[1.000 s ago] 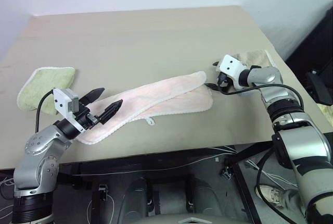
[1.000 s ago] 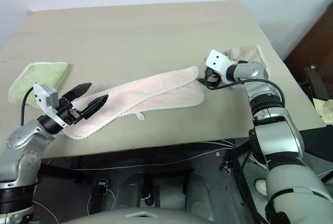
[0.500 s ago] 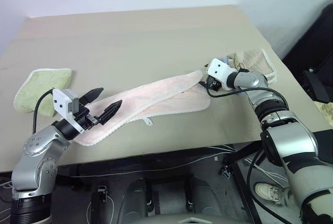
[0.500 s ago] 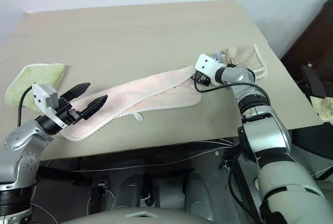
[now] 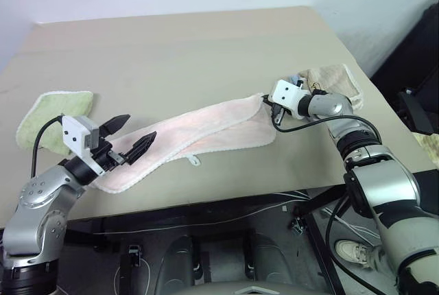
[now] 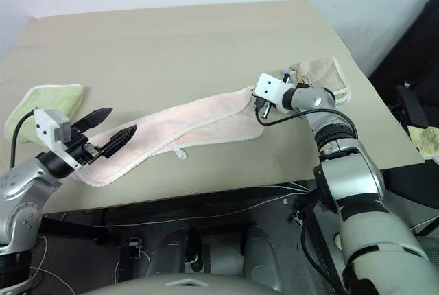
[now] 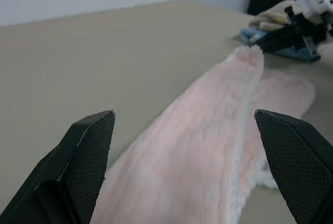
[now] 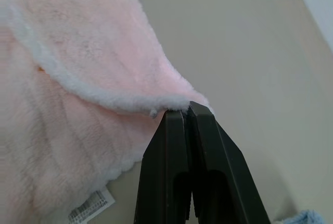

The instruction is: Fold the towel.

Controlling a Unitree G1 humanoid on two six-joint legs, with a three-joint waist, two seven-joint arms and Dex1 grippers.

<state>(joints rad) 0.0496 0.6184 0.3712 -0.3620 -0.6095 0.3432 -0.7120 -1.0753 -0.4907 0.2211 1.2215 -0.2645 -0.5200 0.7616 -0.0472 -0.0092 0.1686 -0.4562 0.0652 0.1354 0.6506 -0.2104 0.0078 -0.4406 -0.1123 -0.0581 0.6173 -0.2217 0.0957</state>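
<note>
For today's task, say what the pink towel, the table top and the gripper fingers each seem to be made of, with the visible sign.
Pink towel: soft terry cloth by its fuzzy, ribbed pile; white stitched edging.
Table top: smooth matte beige board, possibly laminate; no grain visible.
Left gripper fingers: hard black plastic or rubber, pads with a fine cross-hatched texture.

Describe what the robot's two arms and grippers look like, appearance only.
Both arms are built of rounded silver-grey metal segments with black joint bands. Each wrist carries a small white box-shaped camera housing with a thin black cable looping back along the arm. The left gripper and the right gripper each have two black, tapered, pointed fingers whose inner faces are finely textured.
</note>
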